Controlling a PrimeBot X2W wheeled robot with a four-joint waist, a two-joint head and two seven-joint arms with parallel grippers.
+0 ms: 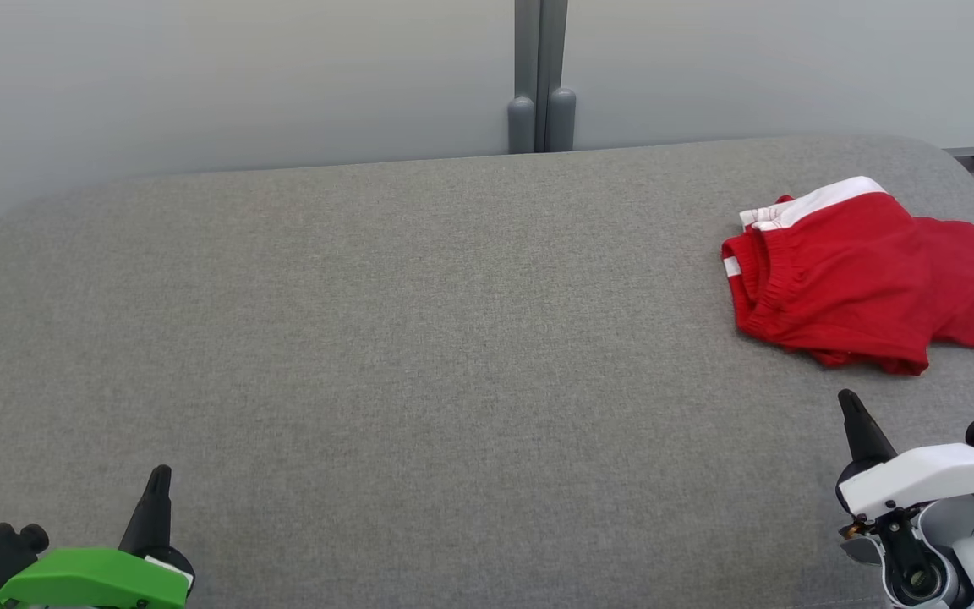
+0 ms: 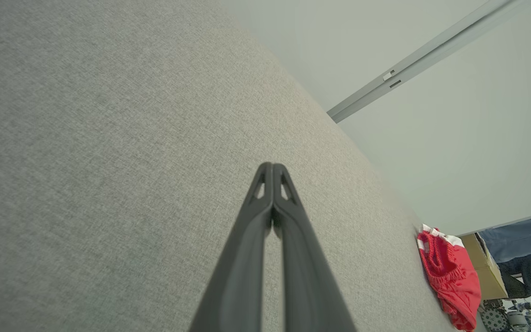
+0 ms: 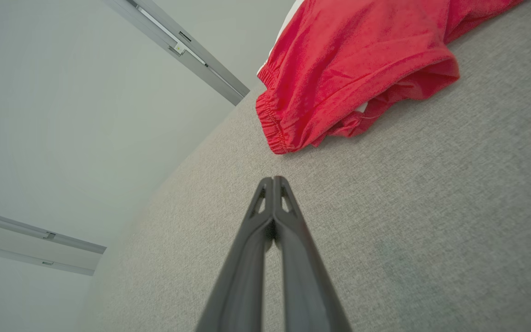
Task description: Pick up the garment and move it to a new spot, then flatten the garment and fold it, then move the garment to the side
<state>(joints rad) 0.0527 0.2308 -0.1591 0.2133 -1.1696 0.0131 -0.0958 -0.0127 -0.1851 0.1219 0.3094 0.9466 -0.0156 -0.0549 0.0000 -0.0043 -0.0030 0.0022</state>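
One pair of red shorts point(image 1: 859, 279) lies on the grey cloth table point(image 1: 419, 338), just ahead of the right pincer point(image 3: 273, 180) and not touching it. The shorts are folded over into a flat, lumpy pile. A white band runs along the side that is farthest from the pincer. The stretchy waist points to the pincer's left, toward the middle of the table.

The back edge of the table runs close behind the shorts, and the table's round right corner is close too. The right end of the shorts goes out to the picture's edge in the head view, so I cannot tell how near it is to the table's side there. A pale wall point(image 1: 199, 76) stands behind the back edge, with a grey post point(image 1: 540, 76) in it.

To the left of the right pincer there is lots of bare grey cloth. It goes all the way across to the left pincer point(image 2: 272, 165), which is well apart from the shorts, near the table's front left part.

The right pincer's two dark fingers are pressed tight together, tip to tip, with nothing between them. The left pincer is the same: fingers squeezed together and holding nothing. Both point out over the bare cloth. Their tips do not touch it.
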